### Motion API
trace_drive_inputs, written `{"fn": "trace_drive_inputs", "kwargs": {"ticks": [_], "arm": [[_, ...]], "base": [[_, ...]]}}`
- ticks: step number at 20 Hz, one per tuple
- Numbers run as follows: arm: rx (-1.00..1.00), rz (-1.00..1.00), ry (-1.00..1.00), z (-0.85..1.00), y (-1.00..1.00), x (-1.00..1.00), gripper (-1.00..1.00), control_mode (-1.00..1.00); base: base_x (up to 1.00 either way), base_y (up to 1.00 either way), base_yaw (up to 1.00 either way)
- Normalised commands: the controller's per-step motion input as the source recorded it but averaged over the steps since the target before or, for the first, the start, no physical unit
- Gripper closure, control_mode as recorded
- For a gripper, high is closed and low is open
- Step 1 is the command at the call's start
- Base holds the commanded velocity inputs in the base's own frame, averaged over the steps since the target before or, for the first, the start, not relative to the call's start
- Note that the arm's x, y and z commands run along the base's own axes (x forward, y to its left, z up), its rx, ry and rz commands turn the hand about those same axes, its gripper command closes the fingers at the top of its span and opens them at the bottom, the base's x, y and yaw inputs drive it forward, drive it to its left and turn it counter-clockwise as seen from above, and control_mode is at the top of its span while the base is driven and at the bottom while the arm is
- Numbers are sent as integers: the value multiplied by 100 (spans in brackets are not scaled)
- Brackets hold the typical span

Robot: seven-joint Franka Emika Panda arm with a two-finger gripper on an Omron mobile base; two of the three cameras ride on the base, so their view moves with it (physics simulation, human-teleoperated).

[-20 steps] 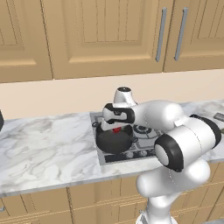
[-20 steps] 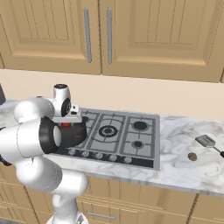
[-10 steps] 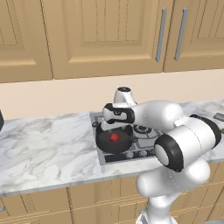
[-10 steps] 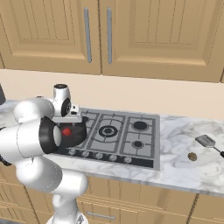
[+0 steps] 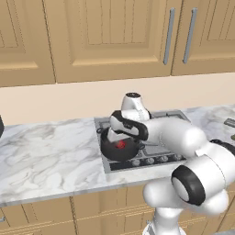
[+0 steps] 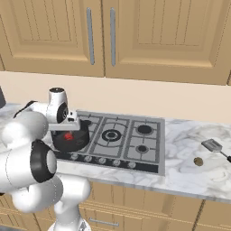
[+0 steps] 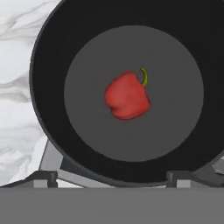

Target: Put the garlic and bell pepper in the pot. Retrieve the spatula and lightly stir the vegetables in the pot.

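The red bell pepper lies loose on the floor of the dark pot, near its middle. The pot stands on the front left burner. My gripper hangs open just above it, and its fingertips stand wide apart with nothing between them. From the sides, the gripper points straight down over the pot, with the bell pepper below it. The spatula lies on the counter far to the right. Next to it lies a small tan lump, the garlic.
The cooktop has other bare burners to the right of the pot. Marble counter stretches to the left of the stove. Wooden wall cabinets hang above.
The jaws have opened. The bell pepper has left the gripper and now lies in the pot. The arm's elbow has sunk.
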Motion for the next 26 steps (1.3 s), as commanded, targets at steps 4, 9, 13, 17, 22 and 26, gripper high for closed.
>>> {"fn": "trace_drive_inputs", "kwargs": {"ticks": [4,9,13,17,22,26], "arm": [[2,0,-3,9,0,-98,-100,-100],[2,0,-3,14,-10,-91,-100,-100],[1,0,-5,6,-16,-68,-100,-100],[0,0,0,0,-1,0,-100,-100],[0,0,0,0,0,0,-100,-100],[0,0,0,0,0,0,-100,-100]], "base": [[0,0,0],[0,0,0],[0,0,0],[0,0,0],[0,0,0],[0,0,0]]}}
